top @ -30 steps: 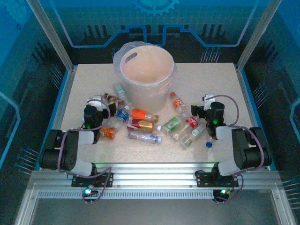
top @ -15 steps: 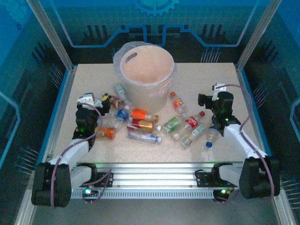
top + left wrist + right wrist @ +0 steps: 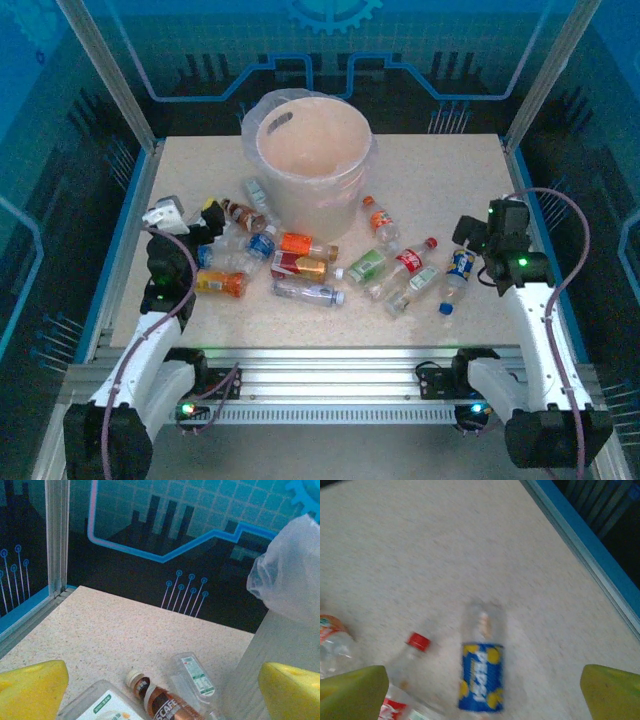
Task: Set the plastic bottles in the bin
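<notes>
Change: the left arm has unfolded and swung out toward the left rail, and the right arm has stretched out along the right side; the bottles and the bin have not shifted.
Meaning: I'd say both arms are lining up for a first pick; nothing is in the bin yet.
Left tool [image 3: 161, 690]: yellow fingers spread wide, nothing between them, hovering over the left end of the heap.
Coffee bottle [image 3: 160, 705]: lies flat just under the left tool, beside the bin, pale cap pointing away and to the left, long axis on a diagonal.
Bin [image 3: 310, 200]: upright at the far middle of the bench [image 3: 450, 170], liner folded over its rim.
Plastic bottles [image 3: 305, 265]: scattered flat in a band in front of the bin, from left to right, pointing every which way.
Blue-label bottle [image 3: 481, 677]: on its side near the right edge, long axis near to far, blue cap toward the near edge.
Right tool [image 3: 482, 690]: fingers fully apart and empty, straddling that bottle from above, across its length.
</notes>
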Motion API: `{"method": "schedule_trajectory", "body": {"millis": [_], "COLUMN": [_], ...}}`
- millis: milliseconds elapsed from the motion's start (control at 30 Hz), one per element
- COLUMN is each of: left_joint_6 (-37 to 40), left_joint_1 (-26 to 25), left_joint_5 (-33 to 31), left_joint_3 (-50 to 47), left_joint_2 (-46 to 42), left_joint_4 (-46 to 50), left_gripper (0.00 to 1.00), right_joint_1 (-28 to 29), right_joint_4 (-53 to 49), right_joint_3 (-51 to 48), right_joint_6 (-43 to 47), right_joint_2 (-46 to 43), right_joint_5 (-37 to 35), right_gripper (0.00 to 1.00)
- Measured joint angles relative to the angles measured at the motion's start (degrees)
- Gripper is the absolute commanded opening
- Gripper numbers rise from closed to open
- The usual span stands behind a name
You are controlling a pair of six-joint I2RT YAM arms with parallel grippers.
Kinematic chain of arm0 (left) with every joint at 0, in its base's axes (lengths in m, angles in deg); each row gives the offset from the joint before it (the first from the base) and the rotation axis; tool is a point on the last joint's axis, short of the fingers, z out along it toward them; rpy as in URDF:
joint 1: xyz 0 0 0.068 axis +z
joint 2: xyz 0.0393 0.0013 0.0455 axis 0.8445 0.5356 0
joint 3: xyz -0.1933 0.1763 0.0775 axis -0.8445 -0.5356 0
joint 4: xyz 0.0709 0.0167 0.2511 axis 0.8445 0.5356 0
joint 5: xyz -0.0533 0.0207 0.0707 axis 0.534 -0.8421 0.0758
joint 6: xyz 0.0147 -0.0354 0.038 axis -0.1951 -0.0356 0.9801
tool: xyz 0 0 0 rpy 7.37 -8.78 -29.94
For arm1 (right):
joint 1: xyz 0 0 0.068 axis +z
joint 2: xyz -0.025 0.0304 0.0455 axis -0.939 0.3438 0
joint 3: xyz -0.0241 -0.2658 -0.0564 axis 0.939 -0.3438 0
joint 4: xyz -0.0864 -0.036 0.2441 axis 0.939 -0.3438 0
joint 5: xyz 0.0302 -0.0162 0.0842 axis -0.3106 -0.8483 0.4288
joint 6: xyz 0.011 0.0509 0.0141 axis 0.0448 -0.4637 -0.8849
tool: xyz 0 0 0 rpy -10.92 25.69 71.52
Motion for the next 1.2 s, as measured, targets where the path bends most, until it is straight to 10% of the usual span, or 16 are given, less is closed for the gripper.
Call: {"method": "schedule_trajectory", "body": {"millis": [367,1200], "left_joint_6": [-4.1,-6.8], "left_joint_1": [0.0,0.0], "left_joint_5": [-0.7,-0.8], "left_joint_3": [1.9,2.3], "left_joint_2": [-0.3,-0.2], "left_joint_4": [4.3,5.3], "left_gripper": [0.99,0.99], "right_joint_1": [-9.1,-11.1], "right_joint_4": [-6.9,6.7], "right_joint_3": [-3.0,-4.7], "right_joint_6": [-1.2,-4.6], "right_joint_2": [10.5,33.8], "right_joint_5": [17.9,20.1], "right_gripper": [0.98,0.7]}}
